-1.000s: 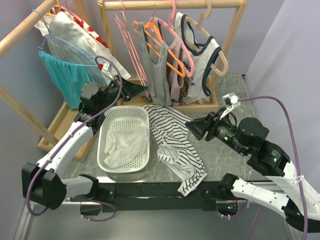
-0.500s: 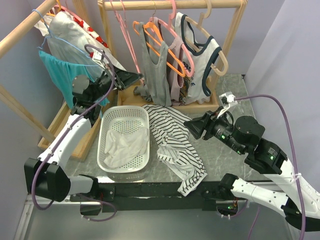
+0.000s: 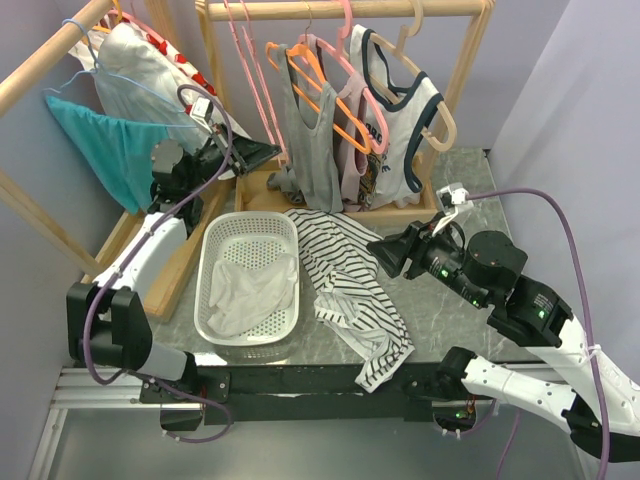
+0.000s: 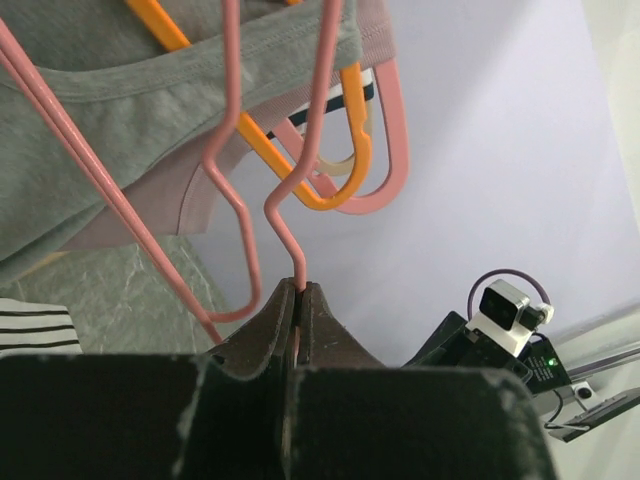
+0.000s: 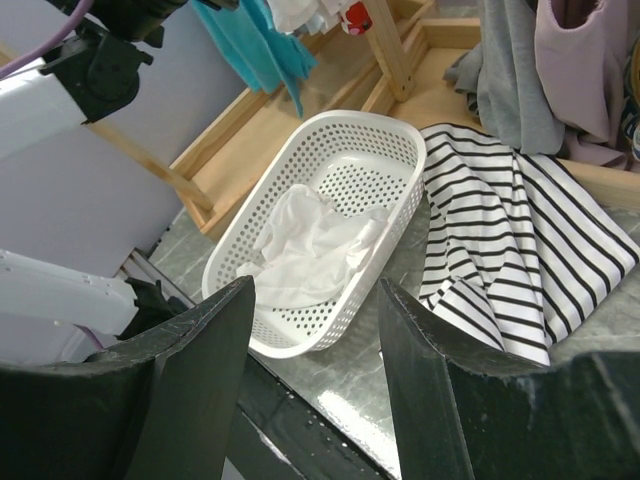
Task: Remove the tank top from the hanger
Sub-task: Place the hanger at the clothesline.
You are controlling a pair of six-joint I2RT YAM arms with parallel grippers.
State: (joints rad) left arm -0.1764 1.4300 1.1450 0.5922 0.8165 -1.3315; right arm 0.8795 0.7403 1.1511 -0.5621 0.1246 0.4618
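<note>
My left gripper [image 3: 268, 152] is shut on the lower wire of an empty pink hanger [image 3: 255, 90] that hangs from the wooden rail [image 3: 330, 10]. In the left wrist view the jaws [image 4: 300, 288] pinch the pink hanger [image 4: 290, 215] beside a grey tank top [image 4: 90, 90] on an orange hanger. A striped tank top [image 3: 350, 285] lies loose on the table, off any hanger. My right gripper [image 3: 385, 253] is open and empty above its right edge. The right wrist view shows the striped top [image 5: 520, 250] and the gripper [image 5: 315, 290].
A white basket [image 3: 215, 245] holding a white cloth [image 3: 250, 290] stands left of the striped top. The grey tank top [image 3: 310, 140] and a white navy-trimmed top [image 3: 400, 110] hang on the rail. A second rack at left carries a teal garment [image 3: 95, 135].
My left gripper has risen and moved back toward the rail with the pink hanger. The teal garment has swung left. The right arm has barely shifted.
</note>
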